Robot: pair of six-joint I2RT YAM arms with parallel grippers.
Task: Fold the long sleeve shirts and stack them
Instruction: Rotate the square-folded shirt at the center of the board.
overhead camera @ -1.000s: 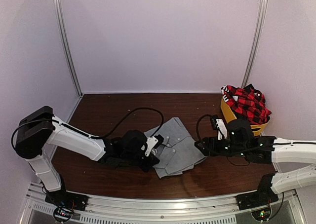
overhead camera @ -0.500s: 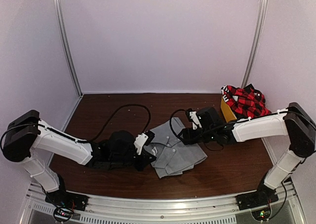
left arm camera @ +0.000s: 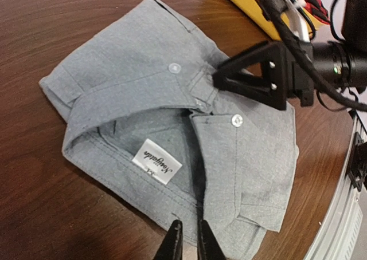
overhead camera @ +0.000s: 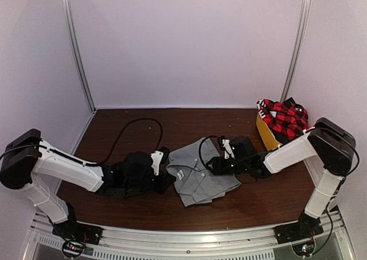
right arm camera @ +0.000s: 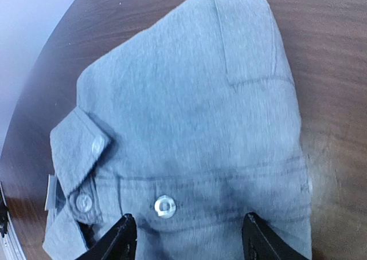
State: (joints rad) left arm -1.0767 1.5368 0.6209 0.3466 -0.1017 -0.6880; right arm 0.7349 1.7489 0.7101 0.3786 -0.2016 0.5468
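The light-grey collared shirt (overhead camera: 200,177) lies folded at the middle of the table, collar and label toward my left arm (left arm camera: 172,111) (right arm camera: 189,111). My left gripper (overhead camera: 163,175) (left arm camera: 188,237) sits low at the shirt's collar edge, its fingers nearly together over the hem; I see no cloth pinched between them. My right gripper (overhead camera: 214,165) (right arm camera: 189,237) is part open and low over the button placket, with a finger on each side of a button; it also shows in the left wrist view (left arm camera: 221,79). The red-and-black plaid shirt (overhead camera: 287,119) is heaped on the yellow tub (overhead camera: 264,133).
The yellow tub stands at the right wall and shows in the left wrist view (left arm camera: 246,8). A black cable (overhead camera: 137,128) loops over the table behind my left arm. Bare dark wood (overhead camera: 189,122) lies behind the grey shirt. A metal rail (overhead camera: 183,240) runs along the near edge.
My right gripper has swung from the shirt's right edge onto its middle and lowered. My left gripper has drawn back left to the collar edge.
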